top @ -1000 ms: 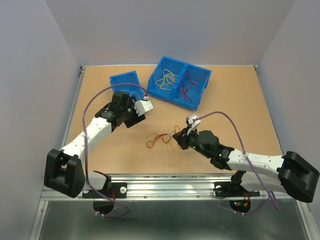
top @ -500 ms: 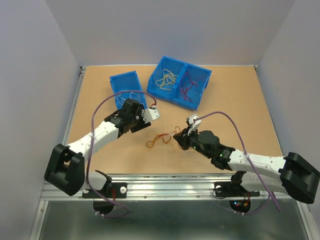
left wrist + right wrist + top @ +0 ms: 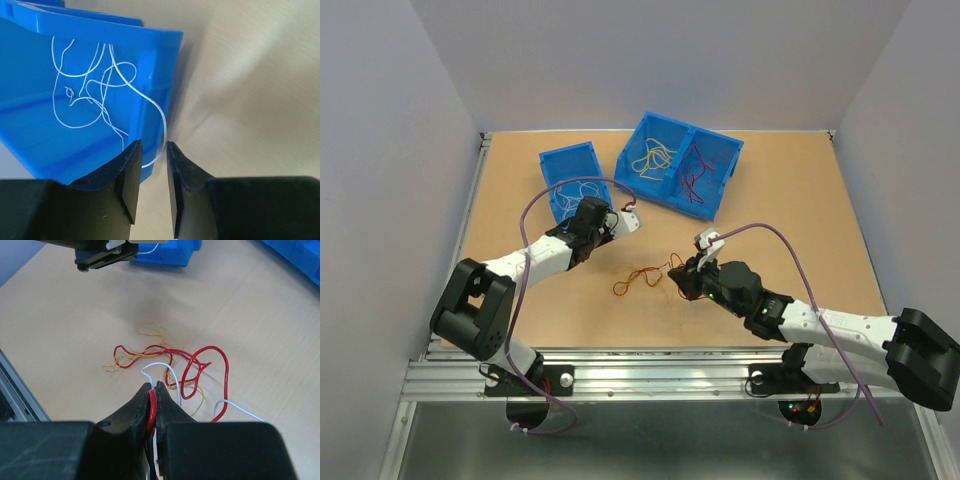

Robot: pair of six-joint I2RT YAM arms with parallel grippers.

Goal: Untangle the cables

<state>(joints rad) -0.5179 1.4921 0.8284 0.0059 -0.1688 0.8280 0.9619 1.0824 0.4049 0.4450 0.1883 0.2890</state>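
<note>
Near the centre of the surface (image 3: 790, 200), just below mid-frame in the top view, lies the tangle of cables (image 3: 645, 277): red loops (image 3: 200, 362) interlaced with thin yellow strands (image 3: 150, 330) and a white strand (image 3: 159, 367), partly lying on the board and partly lifted to the right claw. The right claw (image 3: 154, 390), entering from the lower right, is clenched on one red cable (image 3: 151, 407) at the near edge of the knot, its fingertips pressed together with the wire between them. Up and to the left, the left claw (image 3: 152, 150) hovers at the near corner of the small blue bin (image 3: 155, 65). Its jaws stand narrowly apart, and a loop of white cable (image 3: 163, 122) draping over the bin's wall hangs in the gap without being pinched, so far as the wrist view shows. Other white cables (image 3: 582, 190) lie coiled inside that bin. To the upper right, the two-compartment blue bin (image 3: 660, 197) holds yellow cables (image 3: 653, 160) in its left compartment and red cables (image 3: 698, 168) in its right. Judged from this layout, sorting by colour is partly done, and the step in hand is the tucking of the white cable's overhanging loop into the small bin. The next move calls for the left claw to close on the white loop and tuck it in, with the right claw held still, lest the whole tangle be dragged along.
</note>
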